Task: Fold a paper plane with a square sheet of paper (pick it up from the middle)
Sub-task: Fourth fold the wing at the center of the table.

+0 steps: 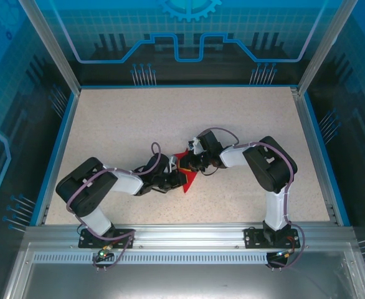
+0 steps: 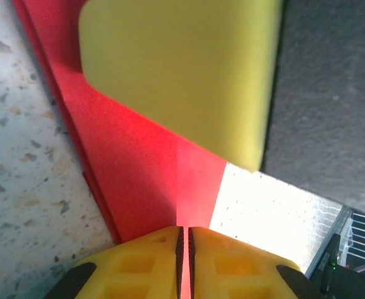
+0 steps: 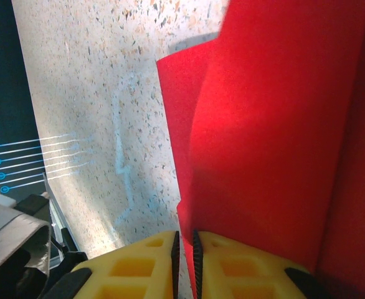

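Paper (image 1: 187,176), partly folded at the middle of the table (image 1: 120,124) and pinched in the narrow jaws of both the left gripper (image 2: 184,249) and the right gripper (image 3: 184,255), looks light, limp and easily torn, so grips probably belong near a crease, without tugging apart.

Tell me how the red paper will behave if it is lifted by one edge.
Likely floppy: the red paper bows in a curve above the right end effector. Probably very light: fingertip pinches from it and the left end effector seem enough to hold it. Layered edges suggest it keeps creases.
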{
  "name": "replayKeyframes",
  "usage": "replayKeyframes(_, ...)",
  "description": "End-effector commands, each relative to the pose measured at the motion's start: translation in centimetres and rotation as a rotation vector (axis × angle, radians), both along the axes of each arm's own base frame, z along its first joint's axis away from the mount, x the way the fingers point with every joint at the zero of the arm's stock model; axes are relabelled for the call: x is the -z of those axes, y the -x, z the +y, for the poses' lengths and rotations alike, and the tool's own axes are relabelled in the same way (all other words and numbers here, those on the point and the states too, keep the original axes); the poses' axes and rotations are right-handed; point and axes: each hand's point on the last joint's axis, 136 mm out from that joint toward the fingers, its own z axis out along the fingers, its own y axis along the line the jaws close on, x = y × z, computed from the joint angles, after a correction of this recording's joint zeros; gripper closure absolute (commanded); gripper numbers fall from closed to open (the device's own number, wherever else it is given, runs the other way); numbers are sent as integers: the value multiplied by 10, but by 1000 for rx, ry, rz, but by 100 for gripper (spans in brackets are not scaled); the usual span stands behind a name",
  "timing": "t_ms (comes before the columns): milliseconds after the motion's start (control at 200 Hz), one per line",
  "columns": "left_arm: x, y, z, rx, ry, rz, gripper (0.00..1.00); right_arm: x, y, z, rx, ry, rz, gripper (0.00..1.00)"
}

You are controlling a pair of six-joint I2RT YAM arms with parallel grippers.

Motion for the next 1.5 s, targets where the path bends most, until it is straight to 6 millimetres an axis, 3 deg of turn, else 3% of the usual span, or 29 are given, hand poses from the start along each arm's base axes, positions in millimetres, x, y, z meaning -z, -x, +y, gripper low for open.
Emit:
replayKeyframes(0, 13, 19, -6, 38, 0, 47, 86, 37, 16, -19, 26, 99, 94, 83)
replayKeyframes(225, 17, 24, -6, 37, -1, 56, 87, 40, 17, -20, 27, 107, 103, 83)
replayKeyframes(475, 1, 26, -15, 85, 21, 28, 86, 44, 18, -21, 32, 113, 110, 83)
replayKeyframes(810, 3, 34, -16, 101, 26, 42, 87, 44, 18, -21, 31, 114, 108, 83)
replayKeyframes(990, 8, 44, -23, 138, 22, 59, 88, 45, 18, -23, 37, 118, 110, 83)
replayKeyframes(1495, 44, 71, -8, 154, -95, 188, 91, 46, 20, -26, 42, 128, 112, 83)
